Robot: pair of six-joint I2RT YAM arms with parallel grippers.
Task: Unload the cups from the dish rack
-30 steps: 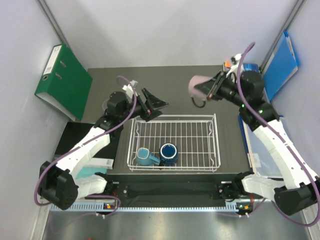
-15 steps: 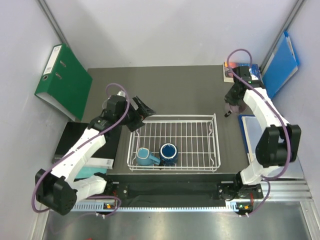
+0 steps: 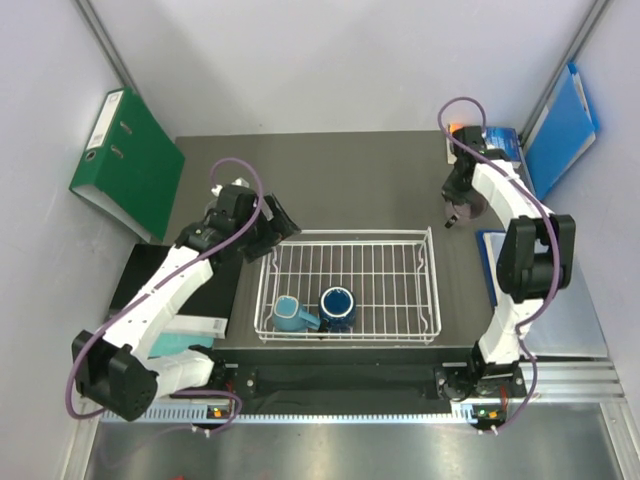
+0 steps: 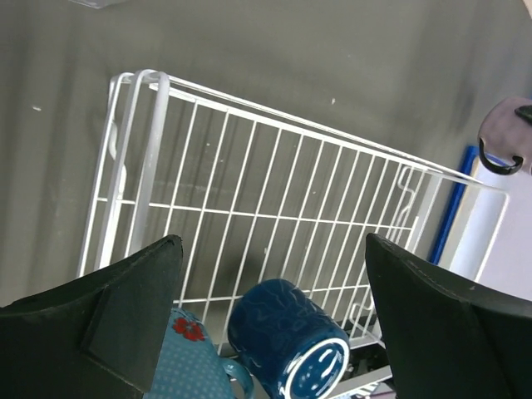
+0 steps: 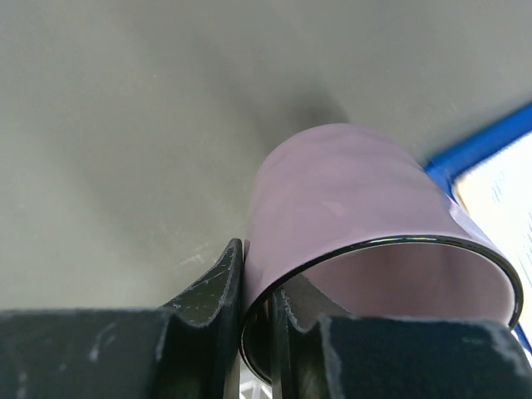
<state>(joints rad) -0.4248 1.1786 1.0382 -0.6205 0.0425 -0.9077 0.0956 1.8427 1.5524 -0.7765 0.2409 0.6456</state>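
The white wire dish rack (image 3: 390, 250) sits at the table's middle. A teal-blue mug (image 3: 287, 313) and a dark navy mug (image 3: 338, 307) lie in its near left corner. My left gripper (image 3: 281, 221) is open and empty above the rack's far left corner. In its wrist view the open gripper (image 4: 274, 291) frames the navy mug (image 4: 287, 337), the teal mug (image 4: 187, 366) and the rack (image 4: 249, 166). My right gripper (image 3: 458, 212) is shut on the pale pink mug (image 3: 474, 207), low over the table right of the rack. The right gripper (image 5: 258, 266) pinches the pink mug's (image 5: 349, 199) rim. No clear tumbler shows clearly.
A green binder (image 3: 125, 160) leans at the far left and a blue folder (image 3: 565, 125) at the far right. A blue-edged white board (image 3: 497, 270) lies right of the rack. A black pad (image 3: 140, 280) lies left of it. A small box (image 3: 480, 135) sits far right.
My right arm has swung right and down with the pink mug, from above the far middle to low beside the rack's far right corner. My left gripper has drawn back slightly left.
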